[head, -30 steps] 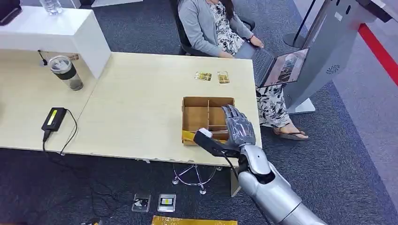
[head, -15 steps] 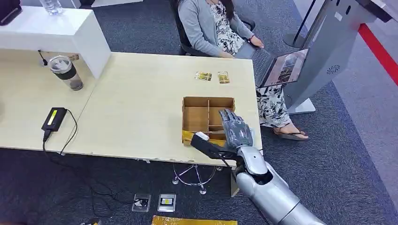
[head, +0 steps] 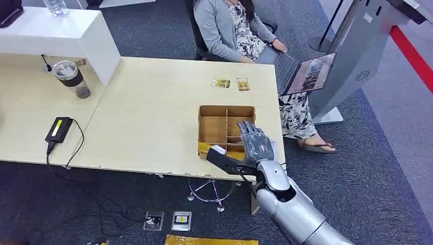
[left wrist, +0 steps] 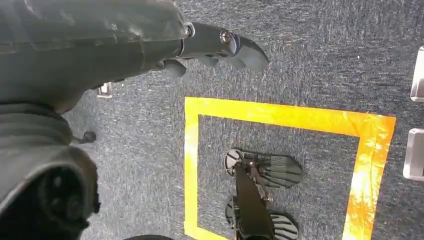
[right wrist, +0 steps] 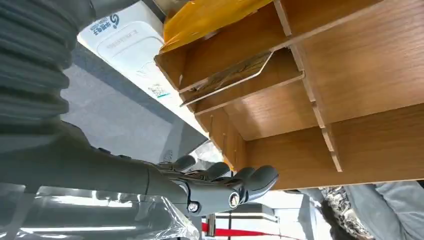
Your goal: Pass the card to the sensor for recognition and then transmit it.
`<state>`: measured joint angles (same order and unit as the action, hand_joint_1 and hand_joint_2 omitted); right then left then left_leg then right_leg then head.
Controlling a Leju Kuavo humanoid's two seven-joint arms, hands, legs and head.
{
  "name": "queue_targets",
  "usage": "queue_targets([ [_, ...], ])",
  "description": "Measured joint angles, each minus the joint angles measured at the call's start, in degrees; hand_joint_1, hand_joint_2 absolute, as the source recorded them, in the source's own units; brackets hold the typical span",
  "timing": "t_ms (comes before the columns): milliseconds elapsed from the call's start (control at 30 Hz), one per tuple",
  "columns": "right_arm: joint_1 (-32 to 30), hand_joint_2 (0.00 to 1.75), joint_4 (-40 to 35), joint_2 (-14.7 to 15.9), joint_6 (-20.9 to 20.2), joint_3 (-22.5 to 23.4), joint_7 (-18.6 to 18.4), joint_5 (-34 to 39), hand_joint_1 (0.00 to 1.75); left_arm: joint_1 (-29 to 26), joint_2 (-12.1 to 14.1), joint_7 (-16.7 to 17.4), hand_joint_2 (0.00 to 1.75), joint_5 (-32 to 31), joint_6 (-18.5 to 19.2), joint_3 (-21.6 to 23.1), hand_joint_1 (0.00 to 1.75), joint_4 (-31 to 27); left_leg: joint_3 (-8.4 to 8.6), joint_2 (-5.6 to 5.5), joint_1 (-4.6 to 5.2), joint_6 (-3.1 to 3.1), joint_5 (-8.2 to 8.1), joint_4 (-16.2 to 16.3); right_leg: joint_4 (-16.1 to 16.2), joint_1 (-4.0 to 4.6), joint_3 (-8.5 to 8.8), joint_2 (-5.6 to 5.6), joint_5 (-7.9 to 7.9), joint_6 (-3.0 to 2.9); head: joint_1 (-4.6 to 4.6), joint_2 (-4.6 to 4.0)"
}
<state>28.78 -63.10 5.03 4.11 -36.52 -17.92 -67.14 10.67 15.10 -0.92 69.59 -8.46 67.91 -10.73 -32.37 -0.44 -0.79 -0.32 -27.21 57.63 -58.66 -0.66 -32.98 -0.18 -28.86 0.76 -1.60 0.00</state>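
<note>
— So, where is the right hand [head: 257,144]?

— Over the wooden box [head: 213,130], at about 5 o'clock of the box's middle, above its narrow slots. The fingers are stretched out and a little apart, and nothing is in them. The right wrist view agrees: the fingertips [right wrist: 260,178] are loose and bare, hanging just off the box's outer wall [right wrist: 380,145].

— And the card?

— One card [right wrist: 231,75] lies tilted in a shallow slot of the box, resting on the slot's floor and leaning toward its wall. The hand is apart from it. A yellow sheet [head: 206,148] sticks out at the box's 7 o'clock corner.

— Any other cards?

— Two, flat on the table [head: 148,107], at 12 o'clock of the box and well apart from it: a gold card [head: 221,82] and a second gold card [head: 243,84] just beside it.

— The left hand [left wrist: 210,47]?

— It hangs over grey carpet marked with a square of yellow tape [left wrist: 280,117]. I see the fingers stretched out, the index finger nearest.

— What else is on the table?

— A black device [head: 58,128] with a cable at 9 o'clock of the box and a lidded tumbler [head: 72,79] at 10 o'clock. A seated person [head: 227,28] with a laptop [head: 301,71] is at 1 o'clock.
</note>
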Motion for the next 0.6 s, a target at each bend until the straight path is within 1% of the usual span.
queue_targets([
  [300,-0.01,1.75,0.02,0.07,-0.85,0.02,-0.24,-0.63,0.0,0.0,0.02,0.0,0.0,-0.07,0.04,0.0,0.0,0.0,0.01,0.0,0.0,0.0,0.0,0.0,0.0,0.0,0.0,0.0,0.0,0.0,0.02,0.0],
  [600,-0.01,1.75,0.98,0.13,-0.46,0.02,-0.44,-1.53,0.0,0.0,0.02,0.0,0.0,-0.11,0.02,0.0,0.0,0.0,0.0,0.0,0.0,0.0,0.0,0.0,0.0,0.0,0.0,0.0,0.0,0.0,0.0,0.0],
])
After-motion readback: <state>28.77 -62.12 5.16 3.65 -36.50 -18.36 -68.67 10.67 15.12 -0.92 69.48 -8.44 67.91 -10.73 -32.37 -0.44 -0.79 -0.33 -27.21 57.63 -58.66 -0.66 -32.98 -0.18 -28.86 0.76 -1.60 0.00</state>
